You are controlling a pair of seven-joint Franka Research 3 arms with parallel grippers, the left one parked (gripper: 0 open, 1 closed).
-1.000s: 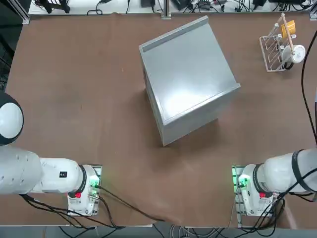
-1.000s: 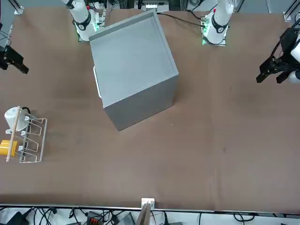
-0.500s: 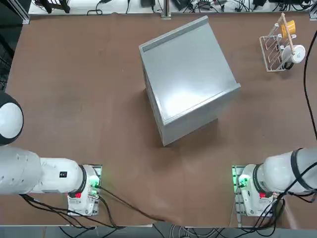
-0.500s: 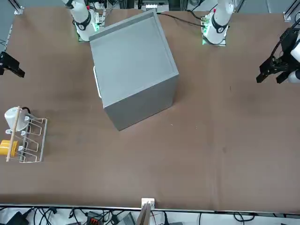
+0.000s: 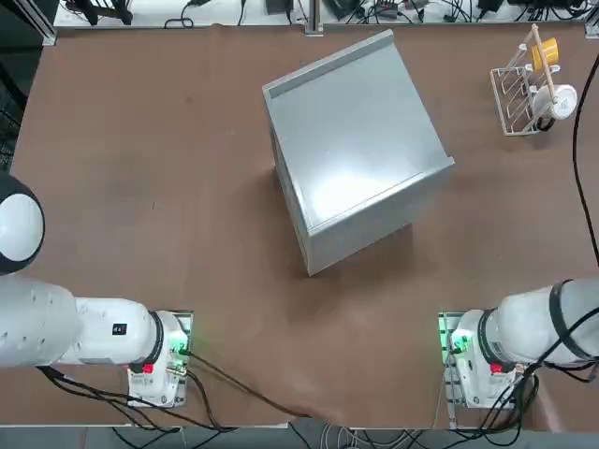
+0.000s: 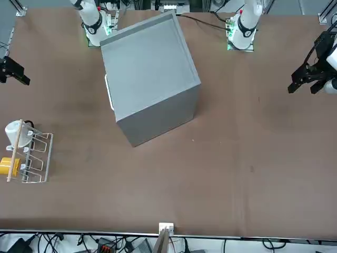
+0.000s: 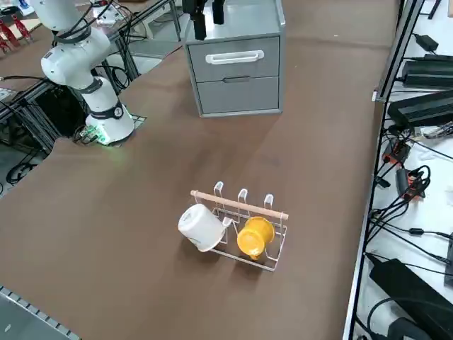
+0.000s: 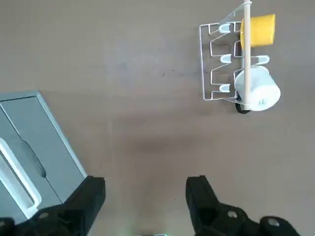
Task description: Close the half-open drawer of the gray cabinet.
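The gray cabinet stands mid-table, turned at an angle. Its face looks toward the robot's right. The upper drawer has a white bar handle, and its gray front sits flush with the lower drawer's. The same handle shows in the wrist view on the drawer. My right gripper hangs open and empty above the bare table, out in front of that face and apart from it. It also appears as the gripper at the front view's left edge and the gripper at the side view's top.
A small white wire rack stands toward the table's far right corner. It holds a white mug and a yellow cup. Brown table surrounds the cabinet. Cables lie along the table's edges.
The right gripper shifted slightly at the left edge of the front view. The cabinet, drawer and rack have not moved.
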